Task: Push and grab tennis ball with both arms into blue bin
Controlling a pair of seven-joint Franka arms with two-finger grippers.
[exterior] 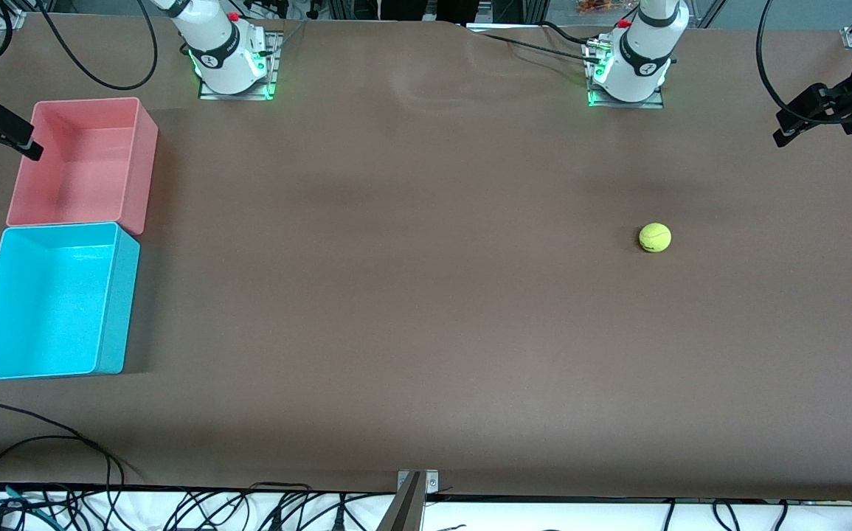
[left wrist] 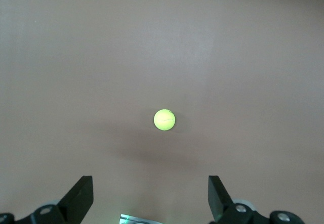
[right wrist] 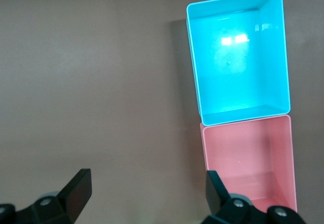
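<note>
- The left end effector (left wrist: 150,201) hangs high over the table (exterior: 426,310) at the left arm's end, its two fingers spread wide with nothing between them.
- The tennis ball (exterior: 655,237) lies on the bare table below the left end effector, well apart from it. In the left wrist view the ball (left wrist: 164,120) shows ahead of the gap between the fingers.
- The right end effector (right wrist: 147,198) is raised over the right arm's end of the table, also spread wide and holding nothing.
- The blue bin (exterior: 112,310) stands at the right arm's end of the table, below the right end effector and a little to one side of it. It is upright, with its open top up, and nothing shows inside.
- A pink bin (exterior: 138,173) of like size stands just beside the blue bin, the two short walls touching or nearly so. It is the one that lies closer under the right end effector's fingers (right wrist: 215,188).
- The ball is well apart from both bins, at the other end of the table from them.
</note>
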